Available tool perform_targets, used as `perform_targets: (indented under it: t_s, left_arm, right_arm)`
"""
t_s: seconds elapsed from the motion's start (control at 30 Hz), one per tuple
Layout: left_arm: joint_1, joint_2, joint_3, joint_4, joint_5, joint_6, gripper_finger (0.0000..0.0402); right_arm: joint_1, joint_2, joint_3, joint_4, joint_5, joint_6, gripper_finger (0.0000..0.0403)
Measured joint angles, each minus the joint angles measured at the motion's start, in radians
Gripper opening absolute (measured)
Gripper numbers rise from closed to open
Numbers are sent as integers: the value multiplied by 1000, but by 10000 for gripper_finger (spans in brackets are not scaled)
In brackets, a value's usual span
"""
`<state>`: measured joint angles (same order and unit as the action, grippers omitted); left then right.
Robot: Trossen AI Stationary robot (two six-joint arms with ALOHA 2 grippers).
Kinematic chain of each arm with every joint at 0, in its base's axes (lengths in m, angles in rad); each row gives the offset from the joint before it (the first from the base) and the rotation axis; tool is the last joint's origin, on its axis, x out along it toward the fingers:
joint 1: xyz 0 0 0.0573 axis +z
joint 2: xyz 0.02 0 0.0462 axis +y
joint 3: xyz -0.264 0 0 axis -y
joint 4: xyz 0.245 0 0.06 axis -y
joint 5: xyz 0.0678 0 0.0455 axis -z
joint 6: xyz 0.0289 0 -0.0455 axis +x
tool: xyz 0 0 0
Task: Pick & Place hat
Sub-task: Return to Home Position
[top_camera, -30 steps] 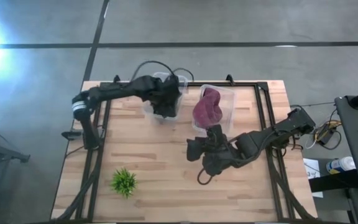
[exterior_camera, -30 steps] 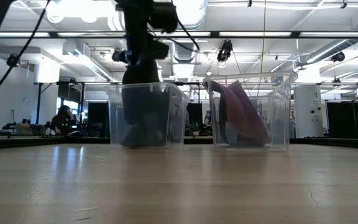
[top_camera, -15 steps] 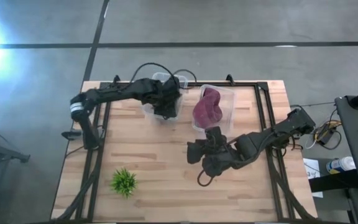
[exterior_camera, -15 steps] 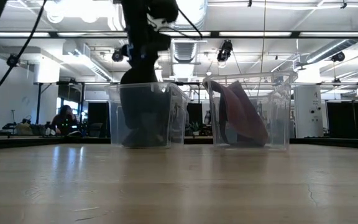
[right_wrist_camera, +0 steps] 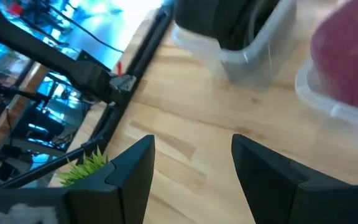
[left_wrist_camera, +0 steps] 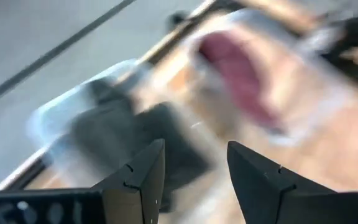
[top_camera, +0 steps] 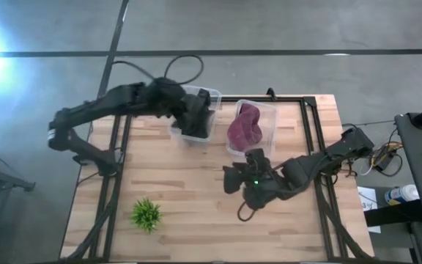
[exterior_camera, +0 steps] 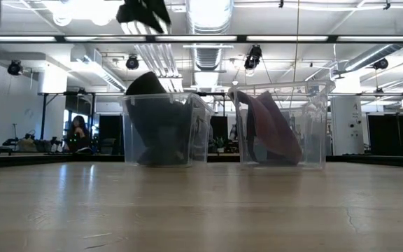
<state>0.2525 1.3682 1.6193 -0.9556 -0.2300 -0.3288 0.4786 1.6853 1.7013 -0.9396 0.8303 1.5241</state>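
Note:
A dark hat (exterior_camera: 156, 120) lies inside the left clear bin (exterior_camera: 200, 129), bunched up and reaching the bin's rim. It also shows in the left wrist view (left_wrist_camera: 123, 134). A maroon hat (top_camera: 244, 126) leans in the right clear bin (top_camera: 269, 110). My left gripper (left_wrist_camera: 194, 168) hangs open well above the left bin, high in the low view (exterior_camera: 143, 14), with nothing between its fingers. My right gripper (right_wrist_camera: 191, 162) stands open and holds nothing over the table, nearer than the right bin (top_camera: 233, 180).
A small green plant (top_camera: 146, 214) stands near the table's front left. Black frame rails (top_camera: 313, 147) run along the table's sides and far edge. Bare wood lies between the bins and the plant.
My left gripper has let go of the dark hat and risen out of the left bin, ending high above it. The hat has stayed in the bin. My right gripper has kept nearly still.

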Motion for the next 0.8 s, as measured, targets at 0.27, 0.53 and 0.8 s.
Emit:
perform_targets:
  t_s: [0.27, 0.53, 0.8]
  left_arm:
    - [-78, -272, -281, 371, 579, 61, 167]
    - [-72, -485, -693, 813, 728, -234, 168]
    - [-75, -620, -892, 994, 708, -380, 168]
  right_arm:
    - [111, -84, -36, 5, 89, -236, 208]
    - [116, -164, -296, 198, 10, -227, 173]
    - [108, -370, -514, 384, 9, -335, 133]
